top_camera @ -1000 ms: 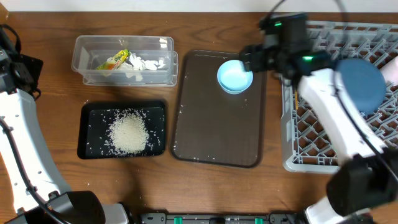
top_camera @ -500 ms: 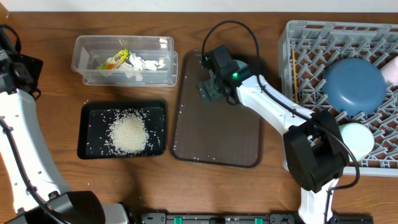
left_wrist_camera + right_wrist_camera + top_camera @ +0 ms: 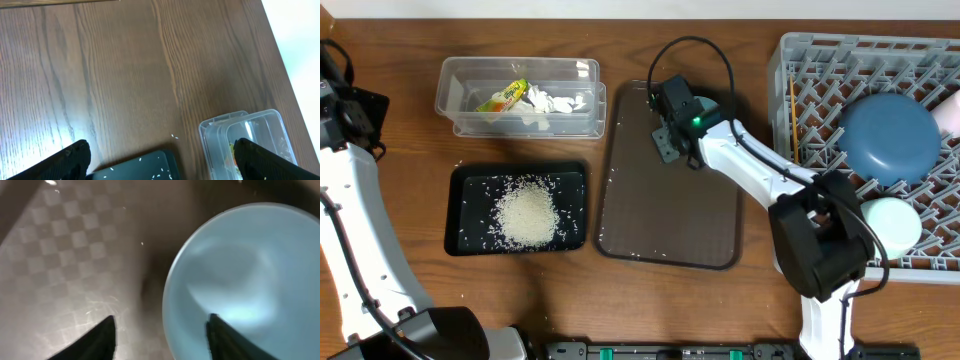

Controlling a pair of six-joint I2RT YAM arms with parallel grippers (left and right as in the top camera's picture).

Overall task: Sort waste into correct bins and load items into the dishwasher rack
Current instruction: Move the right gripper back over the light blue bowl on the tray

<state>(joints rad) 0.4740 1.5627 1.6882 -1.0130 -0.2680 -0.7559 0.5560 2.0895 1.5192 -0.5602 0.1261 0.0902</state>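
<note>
**Colours and patterns**

Worktop [image 3: 650,300]: brown, wood grain.
Serving tray [image 3: 60,230]: dark brown, faint checker texture.
Bowl [image 3: 250,280]: light blue.
Plate [image 3: 890,135]: dark blue.
Rack [image 3: 820,60]: grey lattice.
Black tray [image 3: 465,180]: holds white rice [image 3: 527,215].
Container [image 3: 455,90]: clear.
Wrapper [image 3: 505,97]: yellow-green print.
Tissue [image 3: 555,102]: white.

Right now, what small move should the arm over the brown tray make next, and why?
Probably lower the right tool slightly and close it on the rim of the light blue bowl. The wrist view shows the tool open, the bowl's edge between its fingers, the bowl resting on the brown tray. It likely belongs in the grey rack.
</note>
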